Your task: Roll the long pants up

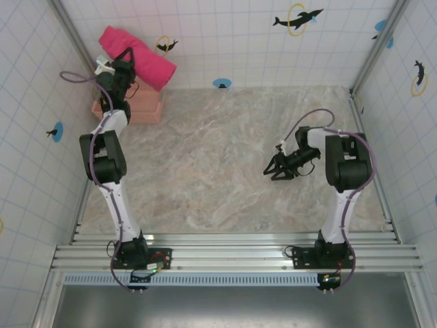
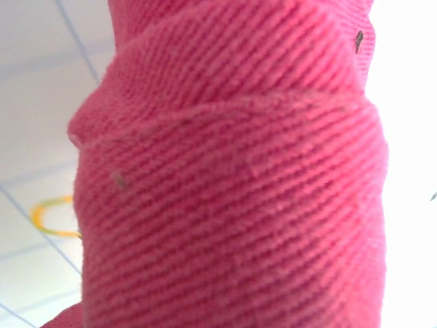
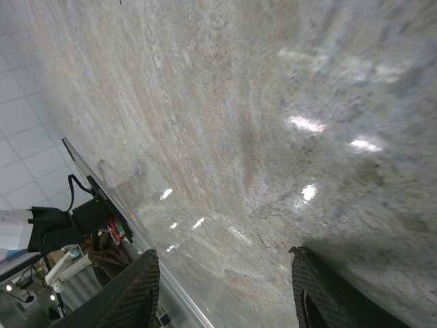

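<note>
We find the long pants (image 1: 141, 60) already rolled tight, pressed against the left gripper (image 1: 123, 67) (grip not discernible) above the basket (image 1: 147, 109), the right gripper (image 1: 275, 169) spread empty well apart, so setting down comes next.

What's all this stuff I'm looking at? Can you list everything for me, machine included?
long pants: one, bright magenta-pink, rolled into a bundle in the far left corner, above the basket
basket: one, pale salmon-pink lattice, far left of the table by the wall
table: one, beige marbled top
dolphin stickers: several, dark with yellow rings or blue dots, on the white tiled walls
arms: two, black and white, bolted at the near edge
left hand: one, black, right at the pants; its grip is hard to make out
right hand: one, black, open, low over bare table on the right
</note>
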Motion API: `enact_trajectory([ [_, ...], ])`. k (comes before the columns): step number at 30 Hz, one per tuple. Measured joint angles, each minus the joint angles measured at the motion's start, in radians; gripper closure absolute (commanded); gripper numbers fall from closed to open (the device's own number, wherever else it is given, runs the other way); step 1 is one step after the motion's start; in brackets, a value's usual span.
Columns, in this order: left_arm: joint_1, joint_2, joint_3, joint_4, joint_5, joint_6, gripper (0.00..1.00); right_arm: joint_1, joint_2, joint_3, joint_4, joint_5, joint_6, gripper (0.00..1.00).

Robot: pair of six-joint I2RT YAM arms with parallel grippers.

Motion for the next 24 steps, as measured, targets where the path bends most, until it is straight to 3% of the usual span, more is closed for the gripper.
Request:
enact_trajectory([
  [5,0.048,0.102,-0.003,0.065,-0.073,0.008,1.00,0.035,-0.010,-0.002,-0.015,0.021,0.002,0.46],
  [11,0.045,0.263,-0.100,0.090,-0.181,-0.003,1.00,0.060,-0.015,0.012,-0.043,0.055,0.026,0.45],
  [12,0.045,0.281,-0.114,0.106,-0.195,-0.018,0.95,0.064,-0.015,0.020,-0.048,0.060,0.029,0.45],
  [18,0.047,0.277,-0.169,0.196,-0.299,-0.047,0.26,0.094,-0.019,0.068,-0.050,0.089,0.060,0.44],
  [21,0.046,0.240,-0.227,0.173,-0.336,-0.077,0.21,0.113,-0.023,0.082,-0.045,0.101,0.076,0.43],
  [23,0.046,0.196,-0.266,0.110,-0.348,-0.086,0.04,0.119,-0.023,0.091,-0.041,0.105,0.084,0.43],
  [24,0.045,0.167,-0.282,0.055,-0.353,-0.093,0.03,0.124,-0.023,0.096,-0.035,0.108,0.091,0.43],
])
